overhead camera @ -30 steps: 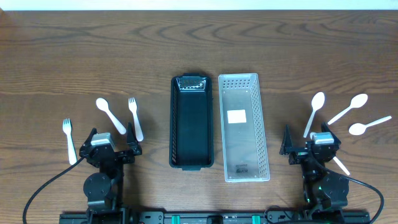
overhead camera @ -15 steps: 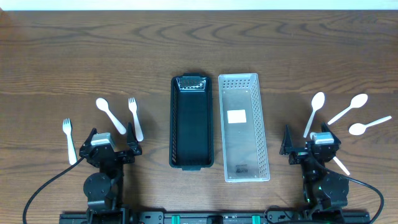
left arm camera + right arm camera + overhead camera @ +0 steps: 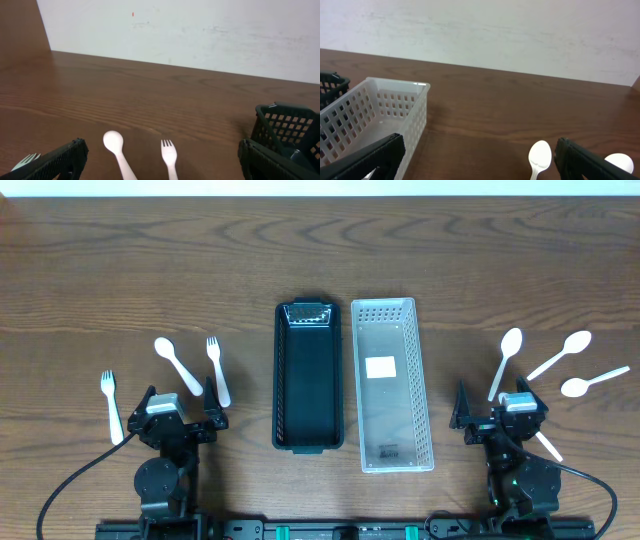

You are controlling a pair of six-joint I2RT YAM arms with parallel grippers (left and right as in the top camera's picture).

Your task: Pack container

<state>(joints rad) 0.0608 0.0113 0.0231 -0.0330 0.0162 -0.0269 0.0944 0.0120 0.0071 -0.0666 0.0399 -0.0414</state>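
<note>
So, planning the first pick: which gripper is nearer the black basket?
Left. The left gripper sits left of the black basket; the right gripper is farther, beyond the white basket.

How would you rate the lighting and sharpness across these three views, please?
Overhead: even light, sharp, only faint shadows beside the black basket. Left wrist: pale sheen on the table, nothing blurred. Right wrist: bright wall, white basket crisp, casting a soft shadow.

Right of the white basket [image 3: 395,415], seen from overhead, a white utensil [image 3: 548,448] lies partly under the right arm [image 3: 518,470], its head hidden. In the right wrist view the bottom edge cuts off a spoon [image 3: 539,156] right of the basket, and the basket's near end.
</note>
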